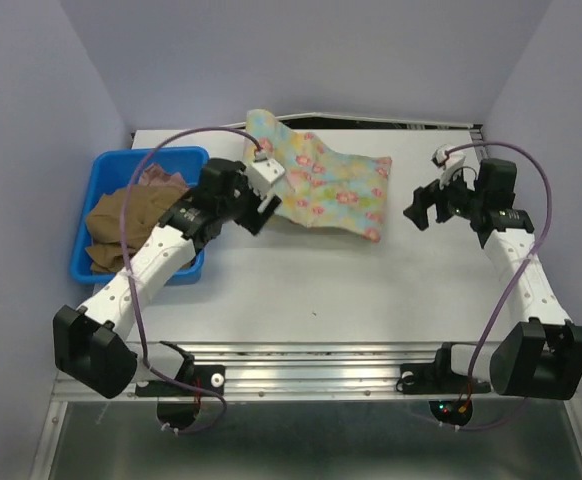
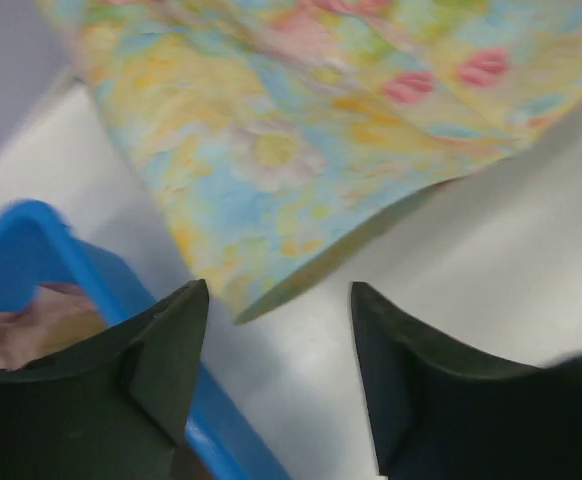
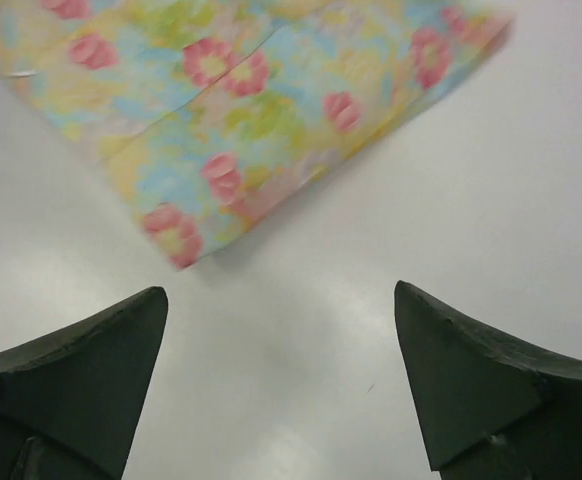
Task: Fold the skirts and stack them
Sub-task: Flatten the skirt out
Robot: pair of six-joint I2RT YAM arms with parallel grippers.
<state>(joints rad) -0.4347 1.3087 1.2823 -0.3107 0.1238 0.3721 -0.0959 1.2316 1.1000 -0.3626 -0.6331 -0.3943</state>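
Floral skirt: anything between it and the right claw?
Nothing visible. The right claw is open and faces the floral skirt, with only bare table between them. The bin sits away at the table's left edge.

- The bare table [image 1: 321, 290] is lying open across the near and middle stretch, leaving both arms room to pass.
- The floral skirt [image 1: 326, 185] is covering the far middle, between the left gripper [image 1: 261, 213] and the right gripper [image 1: 418, 208].
- The blue bin [image 1: 131, 157] is blocking the left edge, possibly touching the left arm.
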